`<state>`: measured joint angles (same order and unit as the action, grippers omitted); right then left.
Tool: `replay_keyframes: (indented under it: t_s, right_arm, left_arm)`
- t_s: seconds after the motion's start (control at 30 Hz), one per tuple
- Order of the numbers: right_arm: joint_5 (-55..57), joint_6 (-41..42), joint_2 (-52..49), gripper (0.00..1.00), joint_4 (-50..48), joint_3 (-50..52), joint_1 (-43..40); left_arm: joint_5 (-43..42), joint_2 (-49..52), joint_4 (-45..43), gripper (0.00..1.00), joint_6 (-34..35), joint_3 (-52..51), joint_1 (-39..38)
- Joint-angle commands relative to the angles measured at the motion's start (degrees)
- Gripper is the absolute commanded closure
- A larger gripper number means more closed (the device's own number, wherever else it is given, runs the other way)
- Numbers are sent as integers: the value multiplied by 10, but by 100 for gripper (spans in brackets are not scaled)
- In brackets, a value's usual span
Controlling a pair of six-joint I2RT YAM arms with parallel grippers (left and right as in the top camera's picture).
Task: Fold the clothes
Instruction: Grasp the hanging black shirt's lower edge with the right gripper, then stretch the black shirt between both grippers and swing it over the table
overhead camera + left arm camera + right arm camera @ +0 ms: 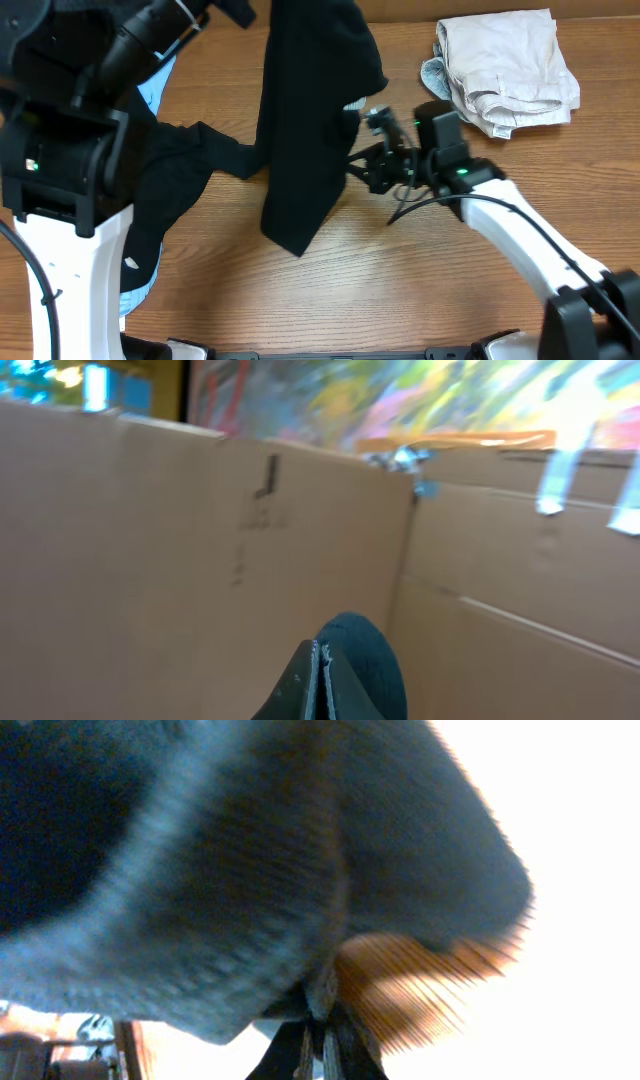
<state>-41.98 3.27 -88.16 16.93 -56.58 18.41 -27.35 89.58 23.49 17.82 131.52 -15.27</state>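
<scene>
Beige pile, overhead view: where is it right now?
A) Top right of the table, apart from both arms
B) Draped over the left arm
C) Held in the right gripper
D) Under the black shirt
A: the beige pile lies at the top right, well clear of the right gripper, which is at the black shirt.
</scene>
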Motion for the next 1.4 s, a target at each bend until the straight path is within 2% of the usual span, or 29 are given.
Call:
replay_keyframes:
  t_s: [0.0,0.17,0.3,0.47,0.67,0.8,0.93,1.13,1.37]
  right_arm:
    - [53,10,76,96,58,-57,-40]
    - [204,-30,133,96,229,-174,-92]
    - [296,-37,139,96,323,-290,-108]
    - [322,-37,139,96,390,-459,-129]
    - [369,-38,139,96,480,-648,-158]
    - [374,-62,139,96,536,-742,-175]
    - [375,-68,139,96,581,-796,-182]
    - [375,-67,139,96,617,-802,-182]
    - [374,-67,161,96,622,-803,-182]
  left_arm:
    - [14,-10,20,96,-11,15,39]
    - [54,-9,91,96,-12,15,123]
    - [53,-8,115,96,-12,14,176]
    - [53,-21,105,96,-17,15,194]
    - [55,-69,105,96,-62,15,202]
    - [101,-110,123,96,-63,15,231]
    - [165,-135,170,96,-63,15,263]
    - [173,-132,246,96,-76,15,268]
    - [168,-136,241,96,-81,15,268]
